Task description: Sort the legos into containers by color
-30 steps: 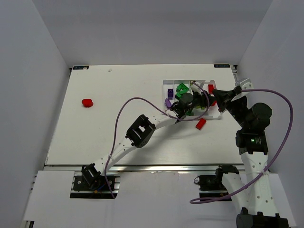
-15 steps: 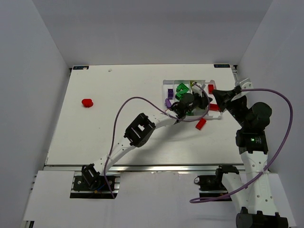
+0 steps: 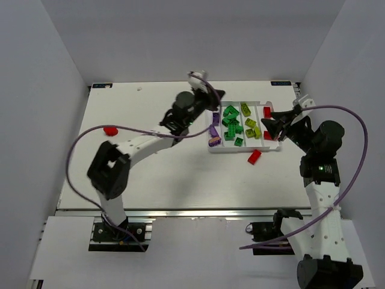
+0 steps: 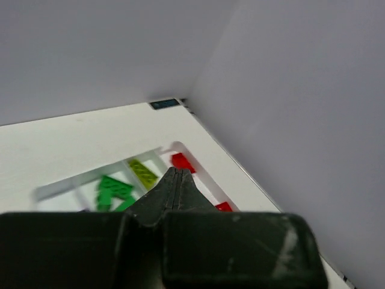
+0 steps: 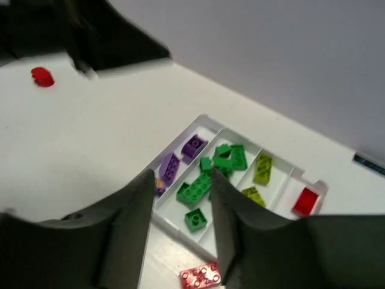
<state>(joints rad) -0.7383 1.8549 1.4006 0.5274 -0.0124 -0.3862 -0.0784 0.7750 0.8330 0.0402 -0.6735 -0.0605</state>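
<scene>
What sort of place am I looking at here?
Probably a robotics lab cell: white table, plain grey walls around it, left arm and right arm bolted at its near edge.

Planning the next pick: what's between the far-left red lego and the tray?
In the top view, the left arm and its purple cable cross that stretch.

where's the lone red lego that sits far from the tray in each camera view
Top external: the lone red lego lies on the table's left side, far from the white tray.
Left wrist: not in it.
Right wrist: upper left corner.
Shared landmark: the white tray, right of centre from above, lower left in the left wrist view, centre in the right wrist view.
</scene>
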